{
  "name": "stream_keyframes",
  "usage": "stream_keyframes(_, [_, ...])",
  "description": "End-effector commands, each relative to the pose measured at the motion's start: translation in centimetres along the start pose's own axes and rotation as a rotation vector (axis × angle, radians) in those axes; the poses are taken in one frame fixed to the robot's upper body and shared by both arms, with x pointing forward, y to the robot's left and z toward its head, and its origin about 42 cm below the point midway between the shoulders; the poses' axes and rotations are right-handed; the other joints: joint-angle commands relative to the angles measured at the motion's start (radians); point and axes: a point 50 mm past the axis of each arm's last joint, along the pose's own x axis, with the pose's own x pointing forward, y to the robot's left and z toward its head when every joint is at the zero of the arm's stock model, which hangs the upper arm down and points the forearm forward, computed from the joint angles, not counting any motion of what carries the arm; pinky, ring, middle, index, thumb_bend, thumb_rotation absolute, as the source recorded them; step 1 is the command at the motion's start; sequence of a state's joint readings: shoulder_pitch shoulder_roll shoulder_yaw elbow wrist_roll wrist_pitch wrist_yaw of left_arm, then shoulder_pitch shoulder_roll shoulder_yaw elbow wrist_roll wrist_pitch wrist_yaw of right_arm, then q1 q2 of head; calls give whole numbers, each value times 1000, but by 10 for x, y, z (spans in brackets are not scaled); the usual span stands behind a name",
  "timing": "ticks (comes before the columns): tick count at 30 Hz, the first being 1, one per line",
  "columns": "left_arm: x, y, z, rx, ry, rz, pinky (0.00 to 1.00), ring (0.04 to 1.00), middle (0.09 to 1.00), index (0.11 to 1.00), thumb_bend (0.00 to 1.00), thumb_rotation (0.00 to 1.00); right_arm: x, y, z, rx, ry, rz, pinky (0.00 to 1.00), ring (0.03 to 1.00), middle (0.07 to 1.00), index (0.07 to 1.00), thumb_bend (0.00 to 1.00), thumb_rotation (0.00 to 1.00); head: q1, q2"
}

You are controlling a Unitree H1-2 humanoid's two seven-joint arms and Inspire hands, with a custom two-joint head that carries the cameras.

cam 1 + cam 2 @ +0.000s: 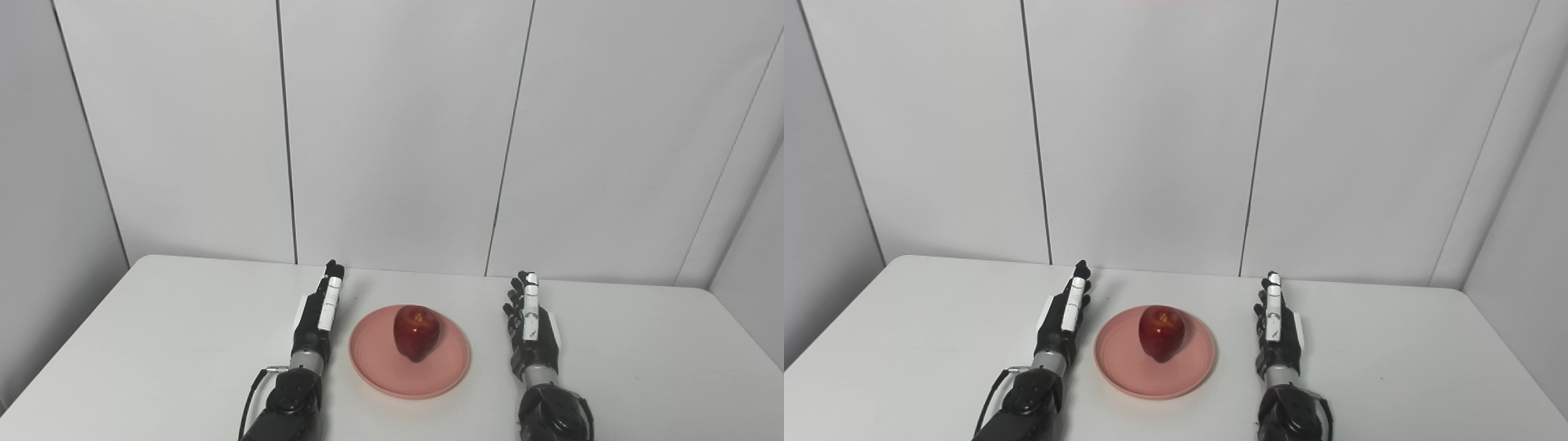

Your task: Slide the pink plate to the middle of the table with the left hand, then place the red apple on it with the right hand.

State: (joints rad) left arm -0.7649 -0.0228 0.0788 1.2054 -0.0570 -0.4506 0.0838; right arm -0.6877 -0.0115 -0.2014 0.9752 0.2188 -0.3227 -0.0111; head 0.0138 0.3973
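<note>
The pink plate (381, 371) lies near the middle of the white table (153, 343), close to the front edge. The red apple (416, 331) stands on the plate, a little behind its centre. My left hand (318, 315) is just left of the plate, fingers stretched forward, open and empty, apart from the rim. My right hand (530, 324) is to the right of the plate, a wider gap from it, also open and empty with fingers pointing away. The same scene shows in the right eye view: plate (1127, 367), apple (1161, 332).
A grey panelled wall (392, 122) stands behind the table's far edge. The table's left and right edges lie well outside both hands.
</note>
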Motion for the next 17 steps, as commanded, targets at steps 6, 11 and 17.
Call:
stream_keyframes(6, [-25,9,-35,-11,72,64,1000,1000,1000,1000,886,1000,-6,-7,-9,-42,41,10,1000,979,952,960,942,1000,0,2])
stream_keyframes(11, [-28,7,-31,-29,32,96,1000,1000,1000,1000,872,1000,-11,-7,-7,-83,27,50,1000,970,952,964,919,1000,5,3])
stream_keyframes(17, [-35,5,-26,-40,-27,83,1000,1000,1000,1000,863,1000,-21,-13,-4,-123,15,95,1000,963,948,955,963,1000,3,8])
